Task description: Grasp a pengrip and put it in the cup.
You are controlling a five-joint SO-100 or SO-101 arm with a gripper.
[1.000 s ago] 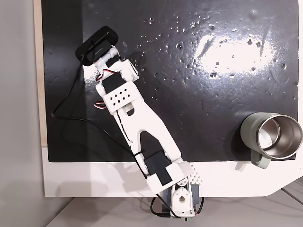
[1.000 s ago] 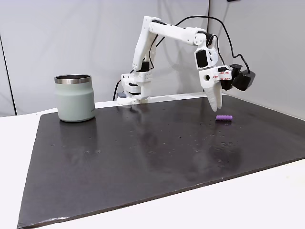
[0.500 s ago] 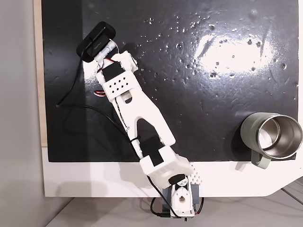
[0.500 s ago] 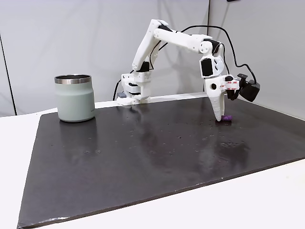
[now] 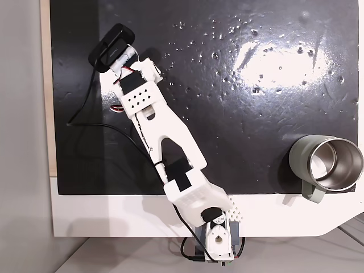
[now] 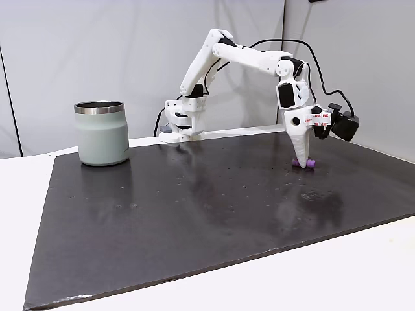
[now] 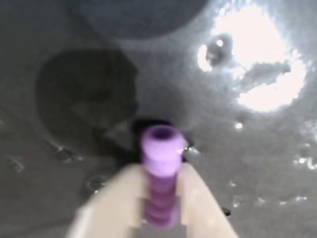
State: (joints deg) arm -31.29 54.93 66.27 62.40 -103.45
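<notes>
A white bench (image 5: 114,219) is seen in both fixed views, and most of it is covered by a glossy black rectangular mat (image 6: 194,201) speckled with small marks and bright glare. A white jointed robot arm (image 5: 165,136), mounted at the bench edge, is stretched diagonally across the mat in a fixed view, with a black camera housing (image 5: 110,48) at its far end. A sage-green mug with a shiny steel inside and a green side handle, the cup (image 5: 325,166), is stood upright at the mat's edge, well apart from the arm's tip; in a fixed view it (image 6: 102,133) is seen at the left. The pale two-fingered gripper (image 6: 302,162) is pointed straight down, its tips at the mat surface. A small lilac ribbed tube, the pengrip (image 7: 159,173), is seen in the wrist view lying between the two pale fingers (image 7: 121,198), which are set close on either side of it, narrowly parted. Whether the fingers are pressed against it cannot be told from the blur. The pengrip (image 6: 310,164) rests on the mat.
</notes>
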